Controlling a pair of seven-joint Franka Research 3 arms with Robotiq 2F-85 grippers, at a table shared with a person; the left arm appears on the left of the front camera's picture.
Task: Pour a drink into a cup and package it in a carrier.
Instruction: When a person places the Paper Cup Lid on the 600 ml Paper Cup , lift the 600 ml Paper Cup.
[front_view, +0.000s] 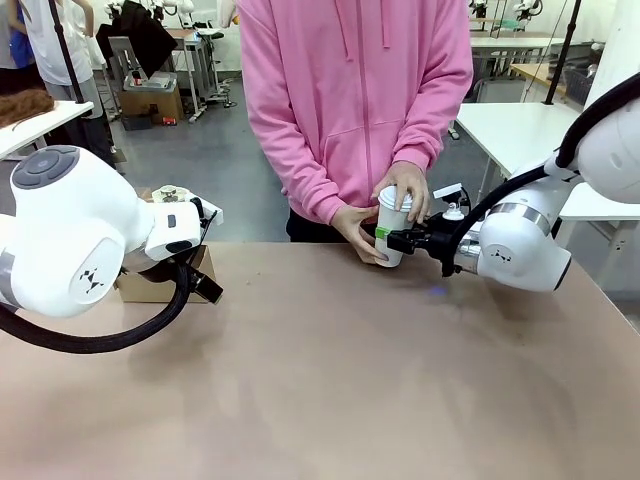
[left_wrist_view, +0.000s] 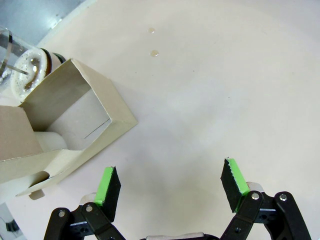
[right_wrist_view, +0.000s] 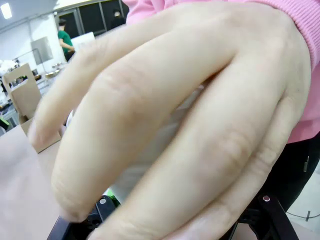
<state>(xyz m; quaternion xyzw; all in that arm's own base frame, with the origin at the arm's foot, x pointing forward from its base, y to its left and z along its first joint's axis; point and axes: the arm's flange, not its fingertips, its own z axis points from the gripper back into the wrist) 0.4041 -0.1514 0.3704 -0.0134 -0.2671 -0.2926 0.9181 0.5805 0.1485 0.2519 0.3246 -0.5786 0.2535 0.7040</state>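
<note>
Cup (front_view: 392, 222): centre right of front view, upright, between person's hands (front_view: 408, 188).
Right gripper (front_view: 386, 238): clamped on cup's lower half.
Left gripper (left_wrist_view: 170, 174): spread wide over tabletop (left_wrist_view: 210, 75), carrier (left_wrist_view: 60, 90) beside, at left.

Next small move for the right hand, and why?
Probably hold the right hand still: the person's hands wrap the cup its fingers straddle, and the carrier sits across the table beside the open left hand.
</note>
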